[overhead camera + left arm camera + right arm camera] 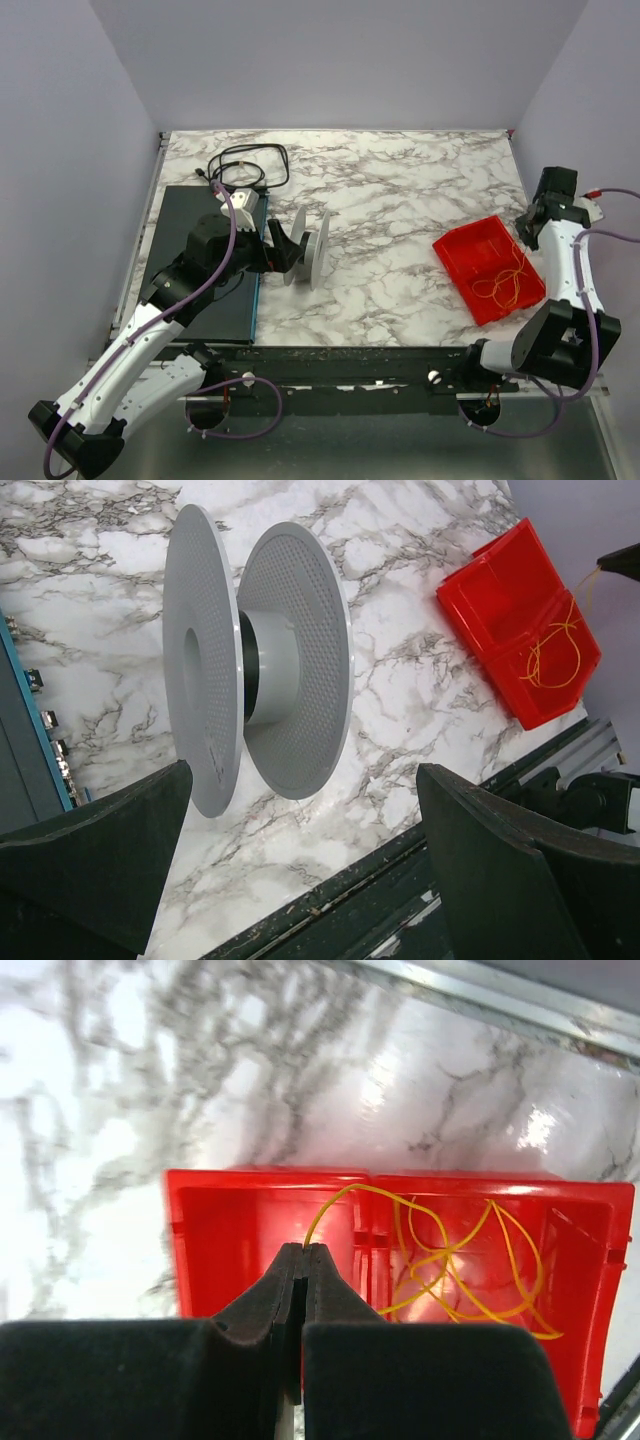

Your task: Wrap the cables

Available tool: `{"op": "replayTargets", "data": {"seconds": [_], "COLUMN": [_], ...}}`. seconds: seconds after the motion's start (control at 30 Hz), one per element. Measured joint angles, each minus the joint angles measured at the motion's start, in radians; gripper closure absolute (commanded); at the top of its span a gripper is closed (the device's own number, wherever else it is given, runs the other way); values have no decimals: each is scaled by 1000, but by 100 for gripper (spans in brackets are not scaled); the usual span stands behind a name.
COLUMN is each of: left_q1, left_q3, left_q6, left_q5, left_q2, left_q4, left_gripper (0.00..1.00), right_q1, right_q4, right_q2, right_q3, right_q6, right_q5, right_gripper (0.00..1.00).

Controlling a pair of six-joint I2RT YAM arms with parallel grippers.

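R tool (303, 1250) pinched tight on the thin yellow wire (345, 1190) over red bin (230, 1230) at right, L tool (305, 780) spread wide apart near grey spool (270, 660).

Cannot see the cable (440, 1258) end: lost between the pressed-together tips of the right gripper (303, 1252). Can trace the strand from red bin (240, 1240) to gripper in top view, though thin. Notes bin's near side hidden behind the fingers (420, 1380), right corner cut by frame edge.
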Motion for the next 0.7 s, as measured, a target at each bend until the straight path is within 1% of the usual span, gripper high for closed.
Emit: {"op": "replayTargets", "data": {"seconds": [0.2, 0.4, 0.53, 0.7], "left_q1": [0, 0, 0, 0], "left_q3": [0, -10, -13, -8], "left_q6": [0, -3, -4, -5], "left_q5": [7, 8, 8, 3], "left_q2": [0, -5, -5, -5], "left_q4": [0, 6, 1, -20], "left_gripper": [1, 1, 1, 1], "right_q1": [0, 0, 0, 0], "right_q4": [-19, -27, -35, -41], "right_q2": [-99, -166, -150, -75], "right_q3": [146, 354, 479, 656], "right_q6": [-57, -95, -101, -107], "right_q5": [-42, -126, -231, -420], "right_gripper": [99, 99, 99, 99]}}
